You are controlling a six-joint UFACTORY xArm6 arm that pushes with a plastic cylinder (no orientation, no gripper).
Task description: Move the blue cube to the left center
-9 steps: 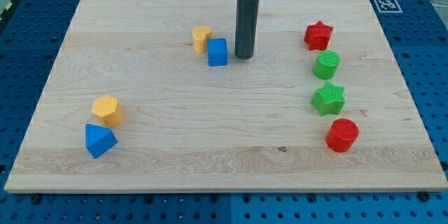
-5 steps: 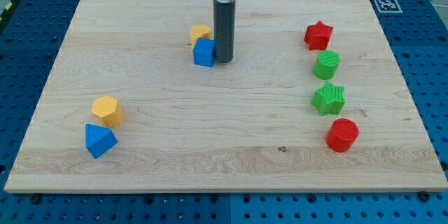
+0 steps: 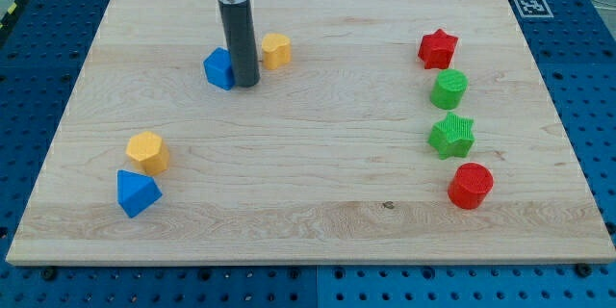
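The blue cube [image 3: 219, 68] sits on the wooden board [image 3: 308, 183], above centre and left of the middle. My tip [image 3: 246, 84] touches the cube's right side. A small yellow block [image 3: 276, 50] stands just right of the rod, a little toward the view's top.
A yellow hexagonal block [image 3: 147, 152] and a blue block [image 3: 137, 193] sit at the lower left. At the right stand a red star [image 3: 437, 48], a green cylinder [image 3: 449, 89], a green star [image 3: 451, 136] and a red cylinder [image 3: 471, 185].
My tip has moved left, pushing the blue cube left past the small yellow block. The cube now lies left of that block; the other blocks have not moved.
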